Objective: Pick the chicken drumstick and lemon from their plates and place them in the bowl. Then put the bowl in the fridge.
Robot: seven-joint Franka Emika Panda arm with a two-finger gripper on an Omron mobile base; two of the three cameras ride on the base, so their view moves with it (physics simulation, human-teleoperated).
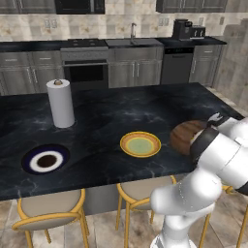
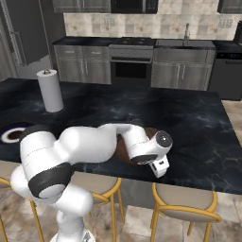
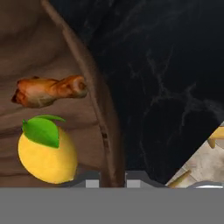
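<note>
Large black marble-look bench (image 1: 121, 116) spans the middle of both base views, grey cabinets and a dark oven along the back wall. White robot arm rises lower right in the left base view, lower left in the right base view, bending down over the bench's near edge. Wide shallow dark-brown wooden bowl (image 1: 186, 135) sits at centre right of the left base view, partly behind the arm; in the hand view its rim (image 3: 105, 127) runs top to bottom left of centre. Round yellow-orange plate with greenish centre (image 1: 140, 144) lies mid-frame, just left of the bowl. Dark blue-rimmed plate with white ring (image 1: 45, 159) lies lower left, well apart. White paper towel roll (image 1: 60, 103) stands upright, upper left. Hand (image 3: 110, 180) is clenched on the bowl rim, a fingertip (image 3: 92, 181) either side, bottom centre of the hand view. Small bright yellow lemon with green leaf (image 3: 47, 155) rests inside the bowl, lower left. Small brown-orange chicken drumstick (image 3: 48, 91) lies just above it, also in the bowl.
</note>
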